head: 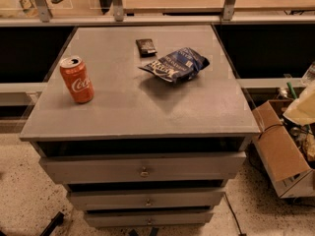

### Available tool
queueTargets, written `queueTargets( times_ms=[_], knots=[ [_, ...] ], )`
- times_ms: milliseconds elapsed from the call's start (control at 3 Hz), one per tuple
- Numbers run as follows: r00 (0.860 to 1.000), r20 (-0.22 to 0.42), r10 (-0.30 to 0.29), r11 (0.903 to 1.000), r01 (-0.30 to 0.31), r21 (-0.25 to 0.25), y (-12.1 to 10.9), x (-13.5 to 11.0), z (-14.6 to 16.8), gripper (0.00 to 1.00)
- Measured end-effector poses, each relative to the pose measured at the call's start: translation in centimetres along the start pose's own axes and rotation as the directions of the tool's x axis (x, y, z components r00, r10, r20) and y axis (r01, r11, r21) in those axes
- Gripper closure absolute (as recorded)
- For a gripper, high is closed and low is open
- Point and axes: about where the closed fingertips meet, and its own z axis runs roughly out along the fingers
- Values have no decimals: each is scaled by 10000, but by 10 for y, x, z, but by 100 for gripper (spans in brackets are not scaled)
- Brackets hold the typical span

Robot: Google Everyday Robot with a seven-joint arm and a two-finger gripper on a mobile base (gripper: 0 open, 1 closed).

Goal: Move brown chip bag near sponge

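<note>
A grey cabinet top [123, 117] seen from above and in front. The gripper is outside the picture, so whether its fingers are apart or together cannot be told, and places are given from the viewer's side instead.

Toward the far edge of the top, a little right of centre, lies a small dark packet [145, 46], flat. It may be the brown chip bag, but it is too small and dark to read. Just beside it, nearer the viewer and to the right, lies a crumpled blue bag [175, 64] with white lettering that cannot be made out. The two sit close together; whether they touch is unclear.

Well apart from both, near the left edge, a red soda can [77, 79] stands upright, its opened top showing.

Below the top are three drawers [142, 167], each with a small knob; the lowest ends just above the bottom edge. On the floor to the right an open cardboard box [280, 154] is partly cut off, its contents a jumble. A dark bar [49, 222] on the floor at lower left cannot be identified.
</note>
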Motion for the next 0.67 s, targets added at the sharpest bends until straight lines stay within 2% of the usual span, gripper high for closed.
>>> queueTargets(
  times_ms=[333, 667],
  knots=[
    [9941, 1063, -192, 9962, 281, -830, 2, -7, 5, 0],
    [9777, 2078, -301, 9855, 637, -1570, 5, -12, 8, 0]
  ],
)
